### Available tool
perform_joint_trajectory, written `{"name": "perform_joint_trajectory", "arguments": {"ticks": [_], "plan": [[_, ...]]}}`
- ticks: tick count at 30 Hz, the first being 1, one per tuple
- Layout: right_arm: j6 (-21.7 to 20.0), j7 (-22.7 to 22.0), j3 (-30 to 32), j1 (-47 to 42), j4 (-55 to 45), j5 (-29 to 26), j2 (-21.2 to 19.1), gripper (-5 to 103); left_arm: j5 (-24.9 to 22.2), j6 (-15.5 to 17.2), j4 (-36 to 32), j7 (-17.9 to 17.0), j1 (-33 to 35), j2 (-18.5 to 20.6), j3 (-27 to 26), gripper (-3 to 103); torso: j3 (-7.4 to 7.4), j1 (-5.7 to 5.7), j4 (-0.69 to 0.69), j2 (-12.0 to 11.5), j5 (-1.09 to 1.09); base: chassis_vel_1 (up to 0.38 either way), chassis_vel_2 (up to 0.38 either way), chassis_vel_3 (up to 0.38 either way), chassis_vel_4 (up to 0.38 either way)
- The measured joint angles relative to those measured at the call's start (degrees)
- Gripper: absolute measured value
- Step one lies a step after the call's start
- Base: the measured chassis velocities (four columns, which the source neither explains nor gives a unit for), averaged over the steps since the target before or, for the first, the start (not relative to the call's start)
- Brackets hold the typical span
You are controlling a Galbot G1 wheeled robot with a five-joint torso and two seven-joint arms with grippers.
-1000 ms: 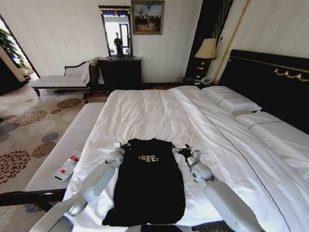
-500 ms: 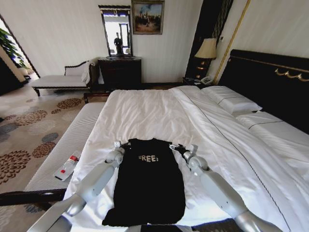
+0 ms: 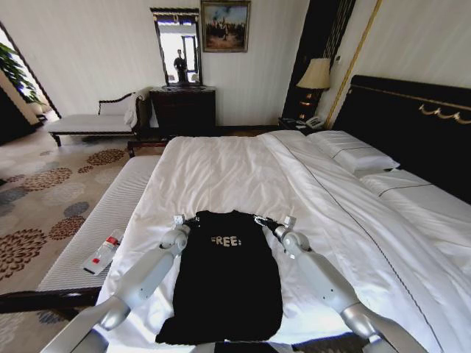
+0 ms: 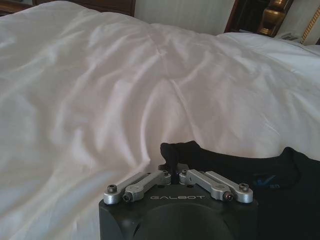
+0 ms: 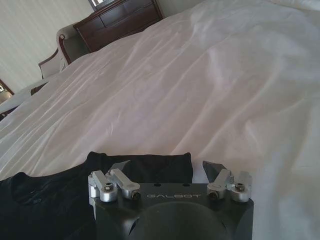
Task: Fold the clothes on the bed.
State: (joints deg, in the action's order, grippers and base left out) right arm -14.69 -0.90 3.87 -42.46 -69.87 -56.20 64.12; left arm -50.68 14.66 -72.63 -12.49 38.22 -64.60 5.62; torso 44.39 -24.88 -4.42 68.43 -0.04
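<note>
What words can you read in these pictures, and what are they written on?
"FREE!" in white letters on the chest of the black T-shirt, lying flat on the bed.
"GALBOT" on the body of the left gripper, which is shut on the shirt's shoulder.
"GALBOT" on the body of the right gripper, open at the other shoulder.
The neck label inside the shirt and the label on the bottle beside the bed are too blurred to read.

T-shirt (image 3: 228, 276) on bed (image 3: 221, 173), claws flanking
</note>
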Motion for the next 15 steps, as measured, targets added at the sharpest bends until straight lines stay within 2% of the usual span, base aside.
{"name": "perform_joint_trajectory", "arguments": {"ticks": [1, 4, 6, 9, 11, 15], "plan": [[0.0, 0.0, 0.0, 0.0, 0.1, 0.1, 0.0, 83, 0.0, 0.0, 0.0, 0.0, 0.0, 0.0, 0.0, 2, 0.0, 0.0, 0.0, 0.0, 0.0, 0.0, 0.0, 0.0, 0.0], [0.7, 0.1, -0.7, 1.0, 3.0, 1.6, 0.8, 66, -0.5, 0.2, -0.1, -0.5, 0.0, 0.0, 0.3, 2, 0.0, 0.0, 0.01, 0.0, 0.0, 0.0, 0.0, 0.0, 0.0], [0.8, 0.2, -0.7, 1.2, 3.5, 1.8, 0.9, 66, -0.7, 0.3, -0.2, -0.5, 0.0, 0.0, 0.3, 2, 0.0, 0.0, 0.01, 0.0, 0.0, 0.0, 0.0, 0.0, 0.0], [1.2, 0.5, -0.9, 1.7, 4.7, 1.9, 1.0, 50, -1.2, 0.6, -0.4, -0.7, -0.2, 0.0, 0.8, 2, 0.0, 0.0, 0.0, 0.0, 0.0, 0.0, 0.0, 0.0, 0.0], [1.3, 0.6, -0.9, 1.7, 4.7, 1.9, 0.9, 50, -1.2, 0.6, -0.4, -0.7, -0.2, 0.0, 0.8, 2, 0.0, 0.0, 0.0, 0.0, 0.0, 0.0, 0.0, 0.0, 0.0], [1.4, 0.7, -0.9, 1.6, 3.9, 1.3, 0.8, 28, -1.2, 0.6, -0.1, -0.8, -0.4, 0.0, 0.8, 2, 0.0, 0.01, 0.01, 0.0, 0.0, 0.0, 0.0, 0.0, 0.0]]}}
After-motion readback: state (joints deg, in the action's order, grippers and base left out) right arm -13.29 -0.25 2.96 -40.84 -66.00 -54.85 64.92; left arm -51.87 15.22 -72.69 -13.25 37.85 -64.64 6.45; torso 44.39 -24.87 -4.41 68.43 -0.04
